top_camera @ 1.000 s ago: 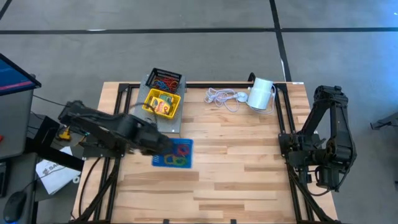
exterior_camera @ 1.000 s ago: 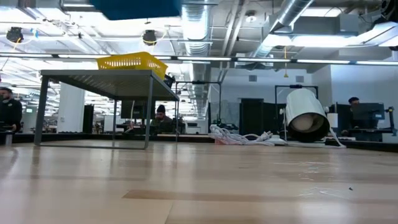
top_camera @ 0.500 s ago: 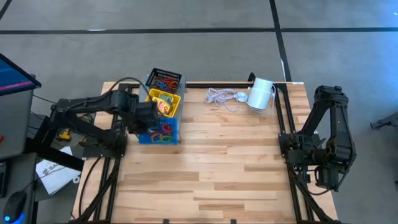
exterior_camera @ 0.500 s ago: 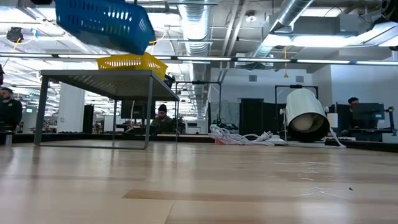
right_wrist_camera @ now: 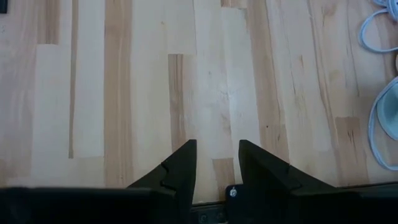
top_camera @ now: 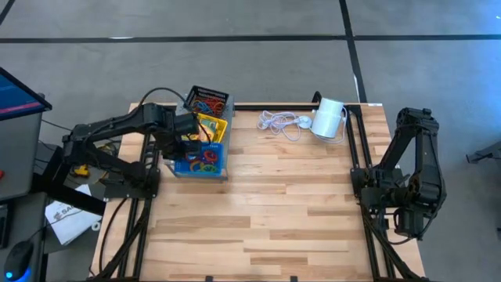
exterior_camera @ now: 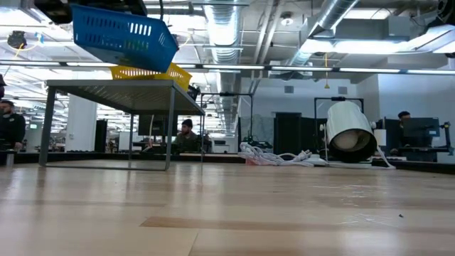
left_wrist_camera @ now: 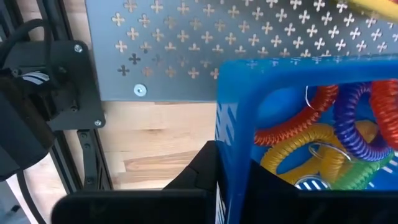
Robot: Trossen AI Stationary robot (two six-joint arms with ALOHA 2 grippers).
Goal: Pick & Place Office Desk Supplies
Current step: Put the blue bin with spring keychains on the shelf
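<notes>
Blue tray [top_camera: 200, 159] lifted, left gripper [top_camera: 182, 146] apparently clamping its wall, fingertips hidden

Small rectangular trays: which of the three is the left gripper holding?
The blue plastic tray with coloured coil loops inside, gripped at its rim by the left gripper; the yellow tray and black mesh tray sit beyond it.

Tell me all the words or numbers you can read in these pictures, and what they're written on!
No text here can be read.
Paper on the floor left of the table: dark print, too small to read.
Yellow tray: a box lies inside, its label too blurred to read.
Blue tray in the left gripper: no writing shows.
</notes>
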